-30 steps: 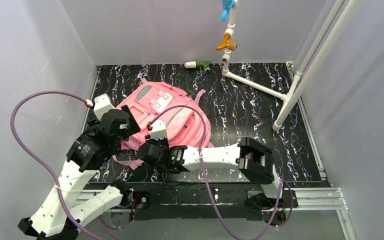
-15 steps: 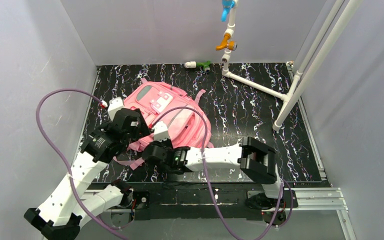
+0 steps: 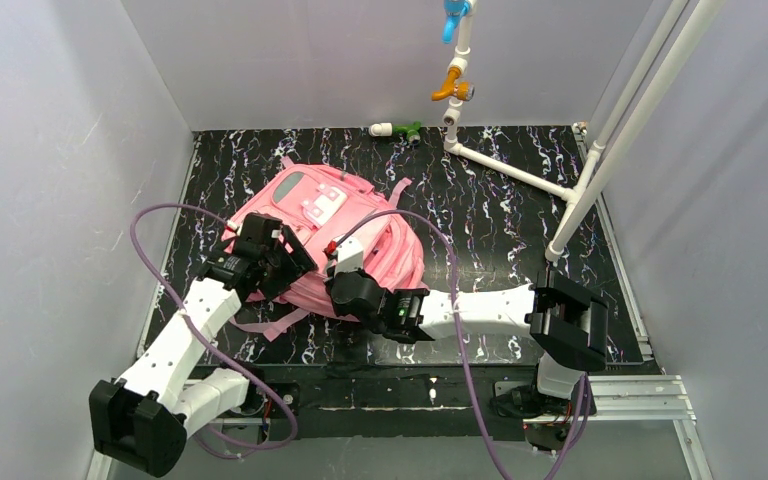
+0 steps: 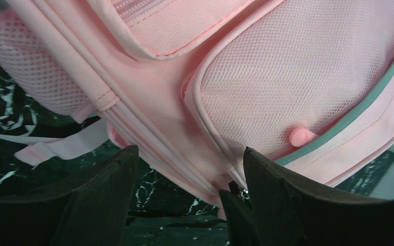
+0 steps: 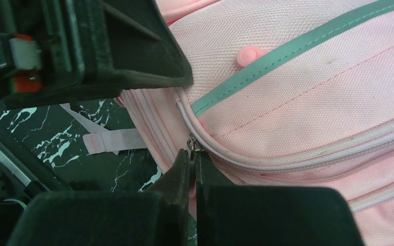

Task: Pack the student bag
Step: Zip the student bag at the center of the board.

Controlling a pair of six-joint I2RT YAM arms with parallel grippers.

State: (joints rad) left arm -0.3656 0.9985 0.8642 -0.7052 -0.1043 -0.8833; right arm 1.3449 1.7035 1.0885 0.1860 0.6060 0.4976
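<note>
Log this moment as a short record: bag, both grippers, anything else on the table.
bag: pink, lying on the table
left gripper: open, fingers either side of the bag's near edge
right gripper: shut on the zip pull at the bag's near edge
other: white pipe frame at the back right

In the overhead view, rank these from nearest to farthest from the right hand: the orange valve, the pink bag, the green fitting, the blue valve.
1. Student bag: at the right hand, which is shut on its zipper pull.
2. Green fitting: far edge of the table.
3. Orange valve: on the upright white pipe, back right.
4. Blue valve: top of that pipe.
</note>
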